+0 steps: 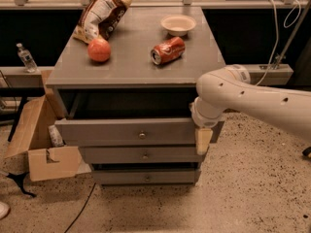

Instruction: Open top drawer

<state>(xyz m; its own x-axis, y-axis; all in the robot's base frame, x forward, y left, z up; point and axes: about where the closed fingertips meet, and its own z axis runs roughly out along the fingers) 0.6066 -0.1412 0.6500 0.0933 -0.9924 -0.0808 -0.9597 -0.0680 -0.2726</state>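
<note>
The top drawer (116, 131) is a wide grey front with a small round knob (142, 135) at its centre. It stands pulled out from the grey cabinet (136, 52), with a dark gap above its front. My gripper (203, 140) hangs at the drawer's right end, at the end of the white arm (252, 98) that comes in from the right. Only one pale finger (203, 141) shows, pointing down beside the drawer front and touching or very near its right edge. Two narrower drawers (145, 156) sit below it.
On the cabinet top lie a chip bag (101, 12), a red apple (99, 49), a red can on its side (167, 50) and a white bowl (178, 24). An open cardboard box (41, 144) stands on the floor at the left. A water bottle (25, 57) stands on a ledge.
</note>
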